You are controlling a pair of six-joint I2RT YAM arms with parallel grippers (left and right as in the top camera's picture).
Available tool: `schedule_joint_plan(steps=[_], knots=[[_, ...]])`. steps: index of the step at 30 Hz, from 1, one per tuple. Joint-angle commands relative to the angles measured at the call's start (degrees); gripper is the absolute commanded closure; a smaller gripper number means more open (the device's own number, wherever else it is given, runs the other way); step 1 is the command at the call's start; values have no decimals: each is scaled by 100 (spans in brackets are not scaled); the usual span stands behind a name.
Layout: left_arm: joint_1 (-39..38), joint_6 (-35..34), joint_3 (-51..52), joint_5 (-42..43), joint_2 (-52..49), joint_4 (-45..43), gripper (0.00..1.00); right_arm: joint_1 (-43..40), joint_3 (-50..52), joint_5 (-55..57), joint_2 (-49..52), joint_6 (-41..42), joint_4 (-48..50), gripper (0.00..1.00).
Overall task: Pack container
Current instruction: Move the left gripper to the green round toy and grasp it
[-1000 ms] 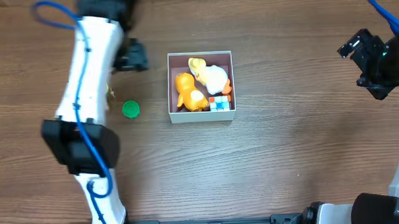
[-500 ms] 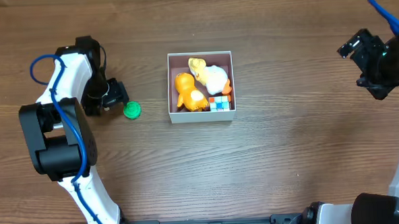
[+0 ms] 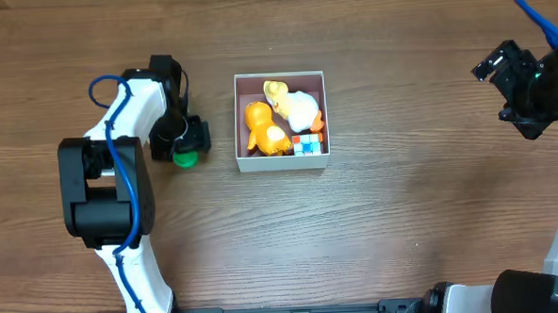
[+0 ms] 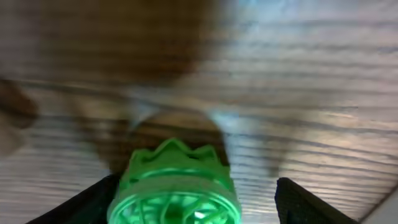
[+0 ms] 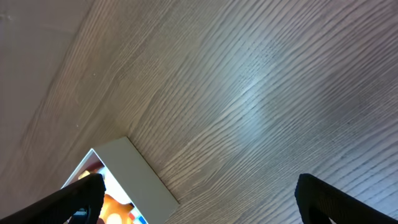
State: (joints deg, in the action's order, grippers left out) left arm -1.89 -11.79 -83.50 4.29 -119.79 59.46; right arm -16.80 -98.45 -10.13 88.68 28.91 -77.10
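Observation:
The container (image 3: pixel 281 161), a white-walled square box with a pink inside, stands mid-table. It holds an orange toy (image 3: pixel 262 127), a white and yellow duck toy (image 3: pixel 296 104) and a small coloured cube (image 3: pixel 307 144). A round green toy (image 3: pixel 185 160) lies on the table left of the container. My left gripper (image 3: pixel 190 140) is low over it and open. In the left wrist view the green toy (image 4: pixel 177 186) sits between my spread fingers (image 4: pixel 93 200), and the left gripper (image 4: pixel 199 208) is not closed on it. My right gripper (image 3: pixel 495 67) is open and empty at the far right.
The right wrist view shows one corner of the container (image 5: pixel 134 171) at lower left, the right gripper (image 5: pixel 202 208) with its fingers wide apart, and wood-grain table. The left arm's blue cable (image 3: pixel 119 173) loops beside the arm.
My left arm has swung in and its gripper has moved right to sit over the green toy. The right arm and the container's contents have not moved.

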Motion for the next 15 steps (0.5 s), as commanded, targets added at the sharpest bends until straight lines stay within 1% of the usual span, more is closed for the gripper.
schedule_joint_plan(steps=[1,6,7,11,13,15], knots=[[2,13,315,-22,2,-179,23,-11,-13,-4,17,24,31,0],[4,20,341,-28,2,-286,52,-11,-13,-4,17,24,28,0],[4,20,319,-50,2,-299,55,-11,-13,-4,17,24,28,0],[4,22,120,-85,2,-133,60,-11,-13,-2,17,24,28,0],[4,96,-229,-87,24,282,64,-11,-13,-2,17,24,31,0],[-2,151,-603,-87,94,625,65,-11,-13,-2,17,24,31,0]])
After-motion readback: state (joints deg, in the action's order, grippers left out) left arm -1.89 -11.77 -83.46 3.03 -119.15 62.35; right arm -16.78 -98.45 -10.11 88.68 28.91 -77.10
